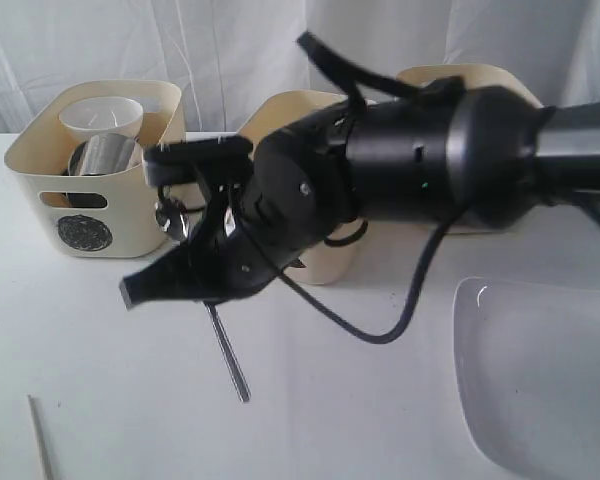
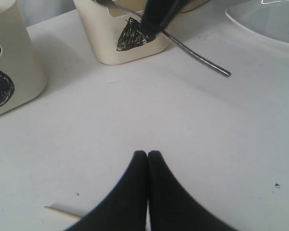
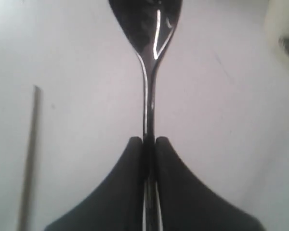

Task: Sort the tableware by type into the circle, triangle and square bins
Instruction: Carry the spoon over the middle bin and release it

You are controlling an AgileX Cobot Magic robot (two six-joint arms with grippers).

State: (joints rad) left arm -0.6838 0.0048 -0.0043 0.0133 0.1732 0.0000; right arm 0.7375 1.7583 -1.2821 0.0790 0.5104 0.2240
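Right gripper (image 3: 149, 141) jaws pinched shut on the steel spoon (image 3: 148, 86), gripped at the handle, with the spoon bowl sticking out past the fingertips. The spoon sits tilted just in front of the triangle bin (image 2: 101, 43), handle end pointing out over bare desk (image 1: 360, 420); can't tell if it touches. The right arm reaches across the middle of the desk.

Left gripper (image 2: 148, 154) fully closed, nothing in it, over the desk's near left part, with one chopstick (image 1: 42, 440) just beside it.

Three bins sit along the back edge. The circle bin (image 1: 40, 165) at the back left holds the small white bowl (image 1: 102, 115) and a steel mug (image 1: 105, 155). The third bin (image 1: 485, 75) at the back right is mostly hidden by the arm, mark not visible. The plate (image 1: 540, 380) is at the right side, cut off by the frame. There is open bare desk between the chopstick and the plate.
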